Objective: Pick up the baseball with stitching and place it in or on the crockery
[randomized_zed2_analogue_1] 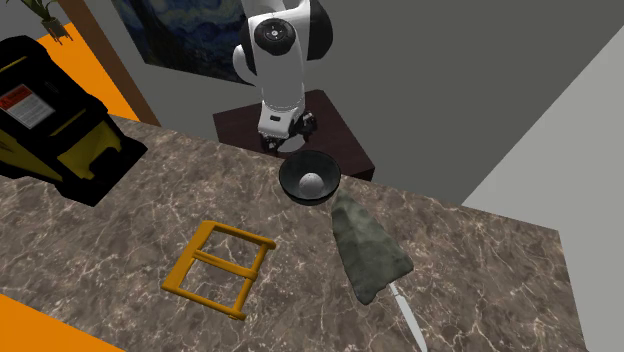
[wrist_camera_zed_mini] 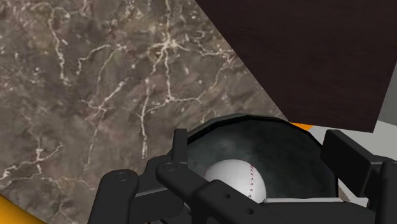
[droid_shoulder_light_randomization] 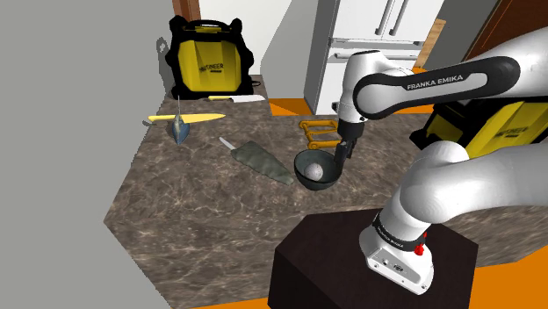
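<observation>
A white baseball (wrist_camera_zed_mini: 234, 179) with red stitching lies inside a dark round bowl (wrist_camera_zed_mini: 280, 149) on the marbled brown counter. From the shoulder view the baseball (droid_shoulder_light_randomization: 311, 171) rests low in the bowl (droid_shoulder_light_randomization: 323, 182), close to the stand. My gripper (droid_shoulder_light_randomization: 342, 154) hangs just above the bowl's rim on the side toward the shoulder view's right. The gripper (wrist_camera_zed_mini: 262, 153) is open: its black fingers (wrist_camera_zed_mini: 343, 159) stand wide apart over the bowl and touch nothing. In the second exterior view the baseball (randomized_zed2_analogue_1: 312, 183) sits in the bowl (randomized_zed2_analogue_1: 293, 175) below my hand.
An orange frame (droid_shoulder_light_randomization: 318, 132) (randomized_zed2_analogue_1: 218, 268) lies beyond the bowl. Beside the bowl lies a grey-green trowel-like tool (droid_shoulder_light_randomization: 263, 160) (randomized_zed2_analogue_1: 368, 245). Yellow-and-black machines (droid_shoulder_light_randomization: 209, 60) (droid_shoulder_light_randomization: 492, 123) stand at the counter's edges. A yellow knife (droid_shoulder_light_randomization: 186, 117) lies far off. The dark stand (droid_shoulder_light_randomization: 351, 263) borders the counter.
</observation>
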Action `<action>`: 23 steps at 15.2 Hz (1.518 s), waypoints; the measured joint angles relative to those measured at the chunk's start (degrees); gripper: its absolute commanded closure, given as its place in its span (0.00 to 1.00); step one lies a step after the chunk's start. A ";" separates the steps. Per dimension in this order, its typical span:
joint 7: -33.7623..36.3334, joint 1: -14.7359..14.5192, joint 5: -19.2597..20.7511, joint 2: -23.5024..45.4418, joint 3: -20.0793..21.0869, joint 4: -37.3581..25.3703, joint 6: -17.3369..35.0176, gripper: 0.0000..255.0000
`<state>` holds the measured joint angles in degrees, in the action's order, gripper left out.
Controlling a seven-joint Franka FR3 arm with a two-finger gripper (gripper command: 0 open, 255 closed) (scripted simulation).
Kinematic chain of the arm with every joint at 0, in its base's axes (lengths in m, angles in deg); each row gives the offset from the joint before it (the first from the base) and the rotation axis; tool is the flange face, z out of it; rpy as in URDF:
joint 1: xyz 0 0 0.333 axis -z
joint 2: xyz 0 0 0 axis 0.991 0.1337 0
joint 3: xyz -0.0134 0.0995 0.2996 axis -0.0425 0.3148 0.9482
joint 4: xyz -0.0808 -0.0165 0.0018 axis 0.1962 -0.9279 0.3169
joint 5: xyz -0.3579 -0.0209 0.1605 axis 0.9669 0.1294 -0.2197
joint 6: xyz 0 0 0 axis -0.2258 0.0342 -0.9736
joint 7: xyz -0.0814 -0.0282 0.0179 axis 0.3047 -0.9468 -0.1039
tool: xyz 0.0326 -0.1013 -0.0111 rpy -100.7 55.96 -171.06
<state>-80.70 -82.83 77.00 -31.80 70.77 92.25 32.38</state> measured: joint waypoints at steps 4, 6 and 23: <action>0.00 0.00 0.01 0.00 0.00 0.03 0.04 1.00; 0.00 0.00 0.01 0.00 0.00 0.03 0.04 1.00; 0.75 -5.61 -11.40 18.24 -7.85 -6.21 16.97 0.00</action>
<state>-79.95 -88.45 65.60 -13.57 62.92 86.03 49.35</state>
